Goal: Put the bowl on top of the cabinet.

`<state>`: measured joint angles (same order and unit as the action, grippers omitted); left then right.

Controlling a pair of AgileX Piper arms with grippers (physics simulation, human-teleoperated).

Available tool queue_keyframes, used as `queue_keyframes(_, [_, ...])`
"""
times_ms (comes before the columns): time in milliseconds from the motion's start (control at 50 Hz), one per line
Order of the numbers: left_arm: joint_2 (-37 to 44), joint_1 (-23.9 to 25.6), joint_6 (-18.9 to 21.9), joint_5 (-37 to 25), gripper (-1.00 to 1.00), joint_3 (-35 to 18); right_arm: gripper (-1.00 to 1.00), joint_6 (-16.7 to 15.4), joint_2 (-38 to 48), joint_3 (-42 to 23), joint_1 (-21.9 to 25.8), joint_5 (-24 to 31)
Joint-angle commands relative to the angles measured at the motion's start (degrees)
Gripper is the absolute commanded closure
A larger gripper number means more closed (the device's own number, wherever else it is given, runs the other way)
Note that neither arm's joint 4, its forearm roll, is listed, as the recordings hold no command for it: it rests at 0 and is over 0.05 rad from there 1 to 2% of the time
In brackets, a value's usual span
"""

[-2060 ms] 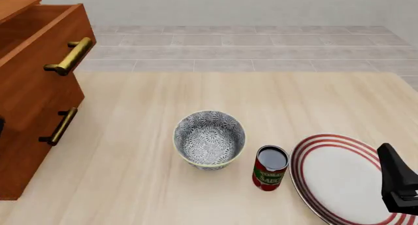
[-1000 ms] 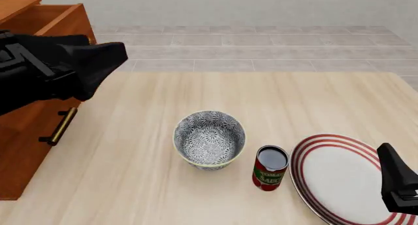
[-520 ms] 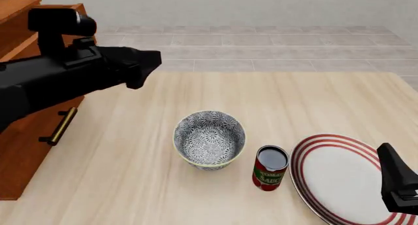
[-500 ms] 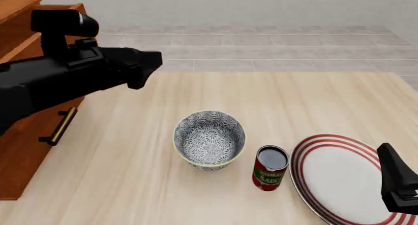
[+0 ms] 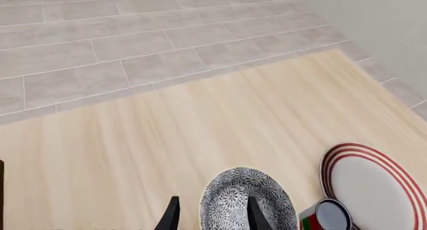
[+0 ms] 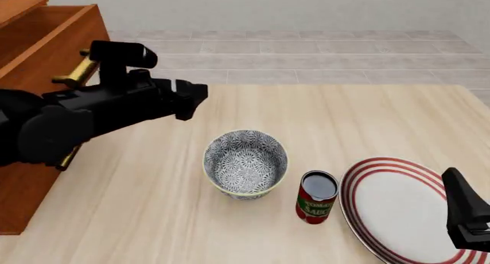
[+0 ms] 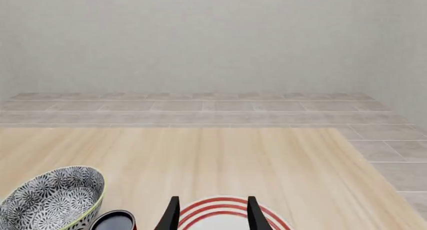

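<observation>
The deep round white bowl with a dense dark-blue floral pattern and pale yellow rim (image 6: 246,163) stands upright on the light wooden table (image 6: 153,218), near the middle of the front view, with nothing touching it. Just beside it on the right stands a small red can with an open dark top (image 6: 316,197), and right of that lies a flat white plate with red rings (image 6: 398,209). The large reddish-brown wooden cabinet with brass bar handles (image 6: 34,63) stands at the table's left edge, well apart from the bowl. The black left gripper (image 5: 210,217) hovers above the table between cabinet and bowl, its fingers parted with a clear gap, holding nothing. The right gripper (image 7: 210,215) hangs over the plate, fingers likewise spread and empty.
</observation>
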<state>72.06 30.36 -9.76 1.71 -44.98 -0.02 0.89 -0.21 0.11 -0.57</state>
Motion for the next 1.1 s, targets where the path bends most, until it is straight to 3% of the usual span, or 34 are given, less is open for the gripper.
queue_keyframes(20, [4.14, 0.83, -0.02, 2.71, -1.0, 0.84, -1.0, -0.01, -0.1, 0.01, 0.01, 0.09])
queue_keyframes(1100, [20.36, 2.58, 0.15, 14.57, -1.0, 4.66, -1.0, -0.01, 0.04, 0.02, 0.0, -0.06])
